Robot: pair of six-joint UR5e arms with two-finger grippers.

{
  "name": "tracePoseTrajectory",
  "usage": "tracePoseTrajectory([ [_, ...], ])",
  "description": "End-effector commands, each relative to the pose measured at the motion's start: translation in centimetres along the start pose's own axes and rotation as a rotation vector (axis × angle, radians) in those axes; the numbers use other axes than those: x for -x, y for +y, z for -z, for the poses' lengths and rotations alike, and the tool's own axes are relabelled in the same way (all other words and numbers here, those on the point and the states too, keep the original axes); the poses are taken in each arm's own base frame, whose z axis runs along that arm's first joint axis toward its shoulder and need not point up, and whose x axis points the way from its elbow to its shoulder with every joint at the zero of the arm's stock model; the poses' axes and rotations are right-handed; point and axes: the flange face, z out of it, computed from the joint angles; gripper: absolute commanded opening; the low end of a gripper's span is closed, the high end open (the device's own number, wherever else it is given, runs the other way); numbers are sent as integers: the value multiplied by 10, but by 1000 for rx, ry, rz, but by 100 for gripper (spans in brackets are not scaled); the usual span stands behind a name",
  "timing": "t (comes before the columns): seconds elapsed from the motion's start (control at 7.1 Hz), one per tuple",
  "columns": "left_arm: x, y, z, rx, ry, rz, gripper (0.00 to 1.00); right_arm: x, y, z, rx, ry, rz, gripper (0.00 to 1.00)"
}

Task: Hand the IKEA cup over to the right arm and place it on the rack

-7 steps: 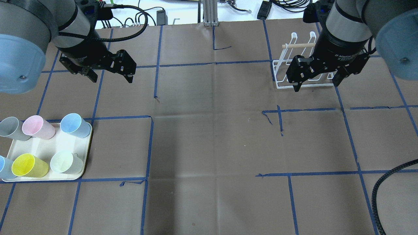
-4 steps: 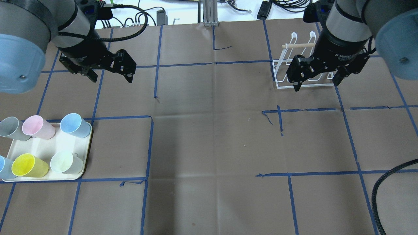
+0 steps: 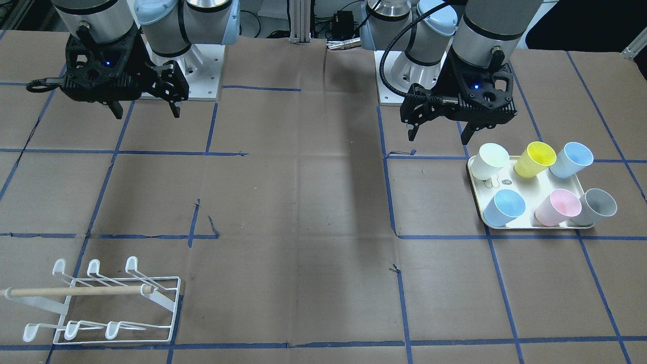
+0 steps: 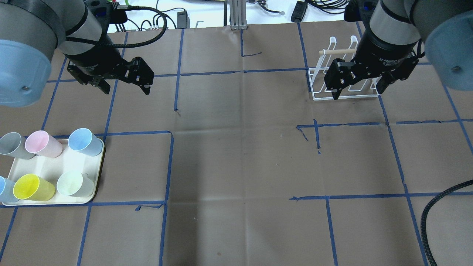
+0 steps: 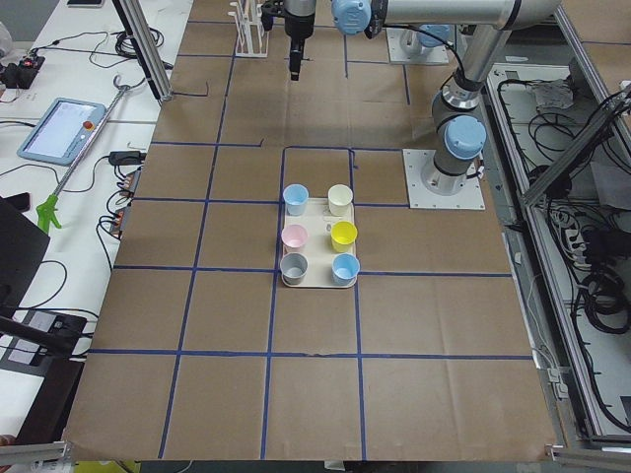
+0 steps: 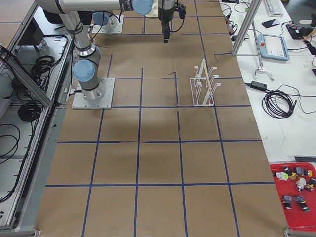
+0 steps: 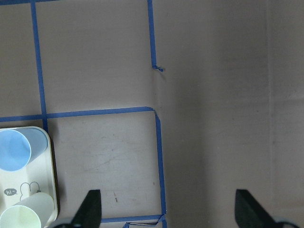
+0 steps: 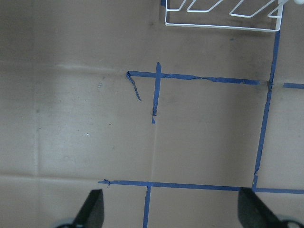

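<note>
Six cups stand open end up on the tray, at the robot's left, untouched. Judged light, stiff and slick; pinch one wall at the rim. Left hand and right hand are spread and empty. Since earlier, both hands are practically unmoved.

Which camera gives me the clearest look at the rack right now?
Exterior front-facing: the rack is whole, unblocked and large. Overhead has the right claw covering part of it; exterior right shows it small; exterior left, tiny and far; right wrist catches only its base edge.
</note>
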Motion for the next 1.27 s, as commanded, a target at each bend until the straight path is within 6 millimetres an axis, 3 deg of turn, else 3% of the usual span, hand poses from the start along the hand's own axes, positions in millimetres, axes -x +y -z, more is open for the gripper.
tracePoseTrajectory([
  [0.0,24,6,-14,28,-2,34,100,0,0,0,1,2,0,100],
  [0.14,48,16,-20,41,-4,18,100,0,0,-1,2,1,0,100],
  [0.56,161,50,-57,66,0,9,100,0,0,-1,2,1,-1,100],
  [0.7,190,56,-65,57,-6,22,100,0,0,-1,2,1,-1,100],
  [0.84,196,55,-68,54,-8,26,100,0,0,-1,4,1,-1,100],
  [1.13,206,39,-103,50,-7,27,100,0,0,-1,2,1,-1,100],
])
